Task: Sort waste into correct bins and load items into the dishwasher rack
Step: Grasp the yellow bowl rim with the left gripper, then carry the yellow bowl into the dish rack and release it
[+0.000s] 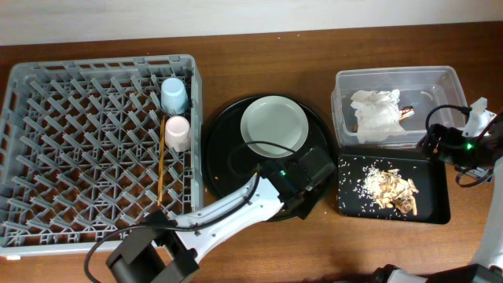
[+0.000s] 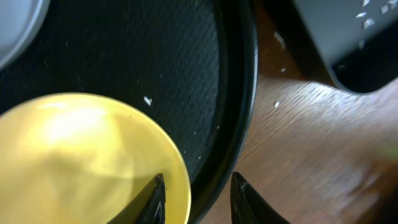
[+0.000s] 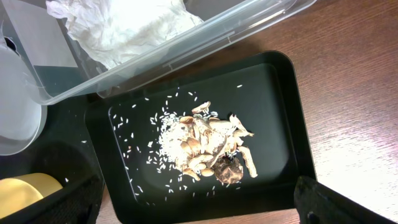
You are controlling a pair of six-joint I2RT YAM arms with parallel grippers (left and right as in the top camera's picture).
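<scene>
The yellow bowl (image 2: 81, 155) sits on the round black tray (image 2: 186, 81); it also shows in the right wrist view (image 3: 25, 190). My left gripper (image 2: 199, 199) is closing, one finger inside the bowl and one outside its rim. In the overhead view the left gripper (image 1: 302, 179) hides the bowl. The grey-green plate (image 1: 273, 124) lies on the same tray. The dishwasher rack (image 1: 78, 157) holds the blue cup (image 1: 174, 96), pink cup (image 1: 178, 132) and chopsticks (image 1: 161, 169). My right gripper (image 3: 196, 208) is open and empty above the black rectangular tray (image 3: 280, 93) of food scraps (image 3: 211, 149).
The clear tub (image 1: 397, 79) at the back right holds the crumpled white napkin (image 1: 376, 114) and a small wrapper (image 1: 406, 112). White crumbs (image 3: 165, 140) lie scattered beside the scraps. Bare wooden table (image 1: 471, 236) lies to the right and front.
</scene>
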